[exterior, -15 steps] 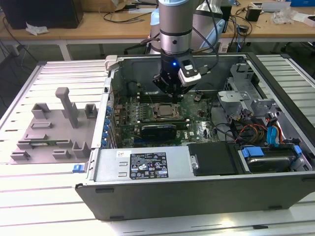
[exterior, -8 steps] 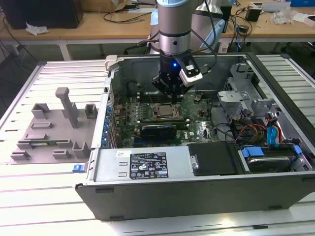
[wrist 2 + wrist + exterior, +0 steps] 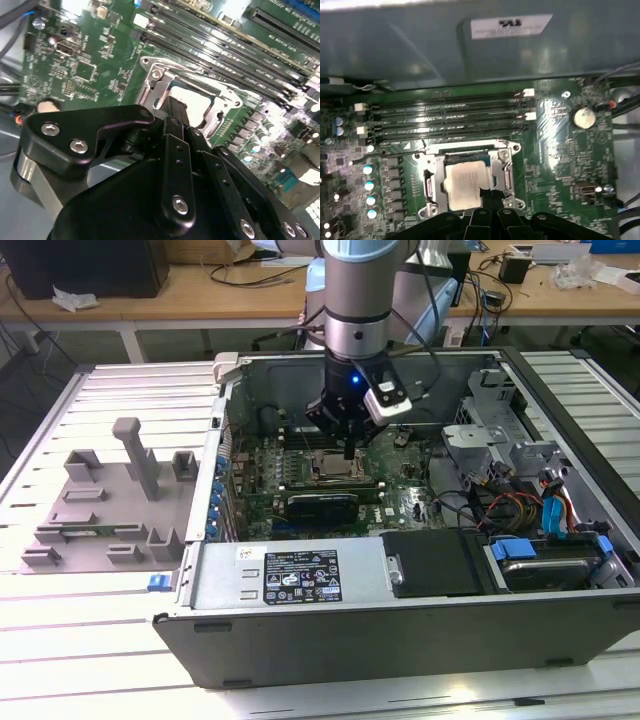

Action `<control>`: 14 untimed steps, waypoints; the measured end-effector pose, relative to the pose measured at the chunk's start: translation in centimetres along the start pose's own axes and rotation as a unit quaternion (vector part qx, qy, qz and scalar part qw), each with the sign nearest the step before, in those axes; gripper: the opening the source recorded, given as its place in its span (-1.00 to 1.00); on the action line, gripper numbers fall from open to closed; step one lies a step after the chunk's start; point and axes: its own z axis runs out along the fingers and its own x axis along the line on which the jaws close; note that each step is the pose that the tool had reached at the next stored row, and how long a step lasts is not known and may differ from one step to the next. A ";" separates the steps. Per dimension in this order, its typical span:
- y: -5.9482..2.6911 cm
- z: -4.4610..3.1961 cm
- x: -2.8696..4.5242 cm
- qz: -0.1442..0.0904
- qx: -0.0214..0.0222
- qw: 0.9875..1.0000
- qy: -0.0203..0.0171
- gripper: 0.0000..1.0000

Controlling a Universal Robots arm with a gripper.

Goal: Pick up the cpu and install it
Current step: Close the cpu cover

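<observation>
The cpu (image 3: 465, 182) lies seated in the motherboard socket (image 3: 432, 186), just beneath the end effector (image 3: 488, 193), whose fingertips meet, gripping nothing.

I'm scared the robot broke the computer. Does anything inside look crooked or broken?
Nothing stands out. The small silvery square cpu lies flat and straight inside the metal-framed socket of the green motherboard. The closed black jaws sit right at its edge.

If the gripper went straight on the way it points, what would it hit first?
Probably the cpu in the socket, near its edge; the gap below the gripper is unclear.
</observation>
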 end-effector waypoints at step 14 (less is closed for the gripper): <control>-0.21 0.83 2.10 -0.003 0.000 1.000 0.000 -0.79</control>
